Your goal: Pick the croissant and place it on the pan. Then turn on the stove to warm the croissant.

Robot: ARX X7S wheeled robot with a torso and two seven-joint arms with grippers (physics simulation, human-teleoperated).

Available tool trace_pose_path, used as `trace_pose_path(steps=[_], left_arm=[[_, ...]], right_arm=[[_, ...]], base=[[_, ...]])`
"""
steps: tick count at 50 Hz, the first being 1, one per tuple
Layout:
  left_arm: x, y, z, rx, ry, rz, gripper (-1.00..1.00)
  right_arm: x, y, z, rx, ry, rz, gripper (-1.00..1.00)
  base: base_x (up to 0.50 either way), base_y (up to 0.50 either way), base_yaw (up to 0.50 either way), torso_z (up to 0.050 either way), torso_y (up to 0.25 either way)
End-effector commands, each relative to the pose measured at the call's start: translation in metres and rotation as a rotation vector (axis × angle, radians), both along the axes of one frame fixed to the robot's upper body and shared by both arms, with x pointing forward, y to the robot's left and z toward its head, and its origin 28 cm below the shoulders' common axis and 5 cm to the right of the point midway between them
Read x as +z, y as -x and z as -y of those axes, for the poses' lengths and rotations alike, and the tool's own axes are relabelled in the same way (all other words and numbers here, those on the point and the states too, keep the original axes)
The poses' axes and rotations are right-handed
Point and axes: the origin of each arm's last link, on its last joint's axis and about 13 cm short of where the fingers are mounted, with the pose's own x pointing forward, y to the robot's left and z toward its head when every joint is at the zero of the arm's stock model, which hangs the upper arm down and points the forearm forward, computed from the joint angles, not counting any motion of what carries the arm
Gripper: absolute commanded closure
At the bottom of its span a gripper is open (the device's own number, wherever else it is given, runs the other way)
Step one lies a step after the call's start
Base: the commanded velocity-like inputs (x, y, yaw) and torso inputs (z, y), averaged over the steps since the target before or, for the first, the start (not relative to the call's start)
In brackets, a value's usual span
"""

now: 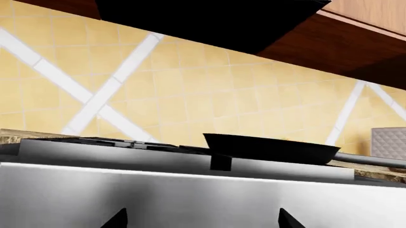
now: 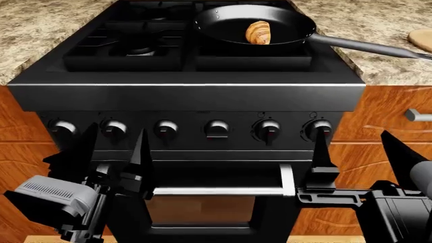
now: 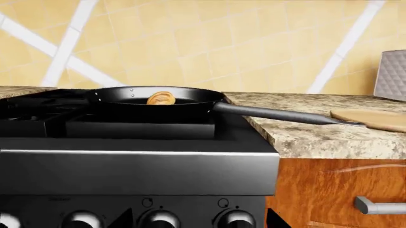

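Stove [image 2: 202,96] fills the space ahead of my fingers, its six knobs [image 2: 217,128] in a row just past my fingertips. Pan [image 2: 253,25] sits on the front right burner, well beyond and above both grippers, its long handle reaching out over the stone counter [image 2: 337,30] toward a wooden plate [image 2: 422,39]. Croissant [image 2: 258,32] lies inside the pan. My left gripper [image 2: 115,157] hangs below the knobs, fingers spread wide and holding nothing. My right gripper [image 2: 354,157] is wide too, one fingertip [image 2: 319,147] just under the rightmost knob, empty.
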Motion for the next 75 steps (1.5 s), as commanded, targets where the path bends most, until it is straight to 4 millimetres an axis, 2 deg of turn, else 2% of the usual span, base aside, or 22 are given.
trace_pose_path(steps=[1, 30, 51, 62, 63, 64, 65, 66, 67, 75], left_arm=[[-0.001, 0.000, 0.000, -0.002, 0.000, -0.004, -1.00], [0.001, 0.000, 0.000, 0.004, 0.002, -0.001, -1.00], [0.002, -0.002, -0.001, 0.005, 0.031, -0.017, -1.00], [0.011, 0.002, -0.002, -0.049, 0.088, -0.066, -1.00], [0.011, 0.002, -0.002, -0.048, 0.092, -0.068, -1.00], [0.011, 0.002, -0.002, -0.046, 0.095, -0.069, -1.00], [0.011, 0.001, -0.003, -0.044, 0.099, -0.068, -1.00], [0.011, 0.001, -0.003, -0.041, 0.102, -0.069, -1.00], [0.011, 0.000, -0.003, -0.039, 0.104, -0.071, -1.00], [0.010, -0.003, -0.003, -0.030, 0.104, -0.083, -1.00]], right_arm=[[-0.001, 0.002, 0.001, -0.010, -0.019, -0.004, -1.00], [-0.001, 0.003, 0.002, -0.022, -0.011, -0.003, -1.00], [0.002, -0.004, 0.004, -0.010, 0.016, 0.005, -1.00], [0.002, -0.015, 0.012, -0.049, -0.007, -0.003, -1.00], [-0.011, -0.012, 0.019, 0.017, 0.068, -0.131, -1.00], [-0.030, -0.009, 0.007, 0.158, 0.004, -0.241, -1.00], [-0.040, -0.008, 0.006, 0.207, 0.034, -0.272, -1.00], [-0.029, -0.020, 0.010, 0.064, -0.017, -0.104, -1.00], [-0.025, -0.028, 0.016, -0.041, -0.011, -0.012, -1.00], [-0.025, -0.042, 0.018, -0.018, -0.003, -0.015, -1.00]], base=[[0.00, 0.00, 0.00, -0.050, 0.000], [0.00, 0.00, 0.00, -0.050, 0.000], [0.00, 0.00, 0.00, -0.001, 0.000], [0.00, 0.00, 0.00, 0.000, 0.000], [0.00, 0.00, 0.00, 0.000, 0.000], [0.00, 0.00, 0.00, 0.000, 0.000], [0.00, 0.00, 0.00, 0.000, 0.000], [0.00, 0.00, 0.00, 0.000, 0.000], [0.00, 0.00, 0.00, 0.000, 0.000], [0.00, 0.00, 0.00, 0.000, 0.000]])
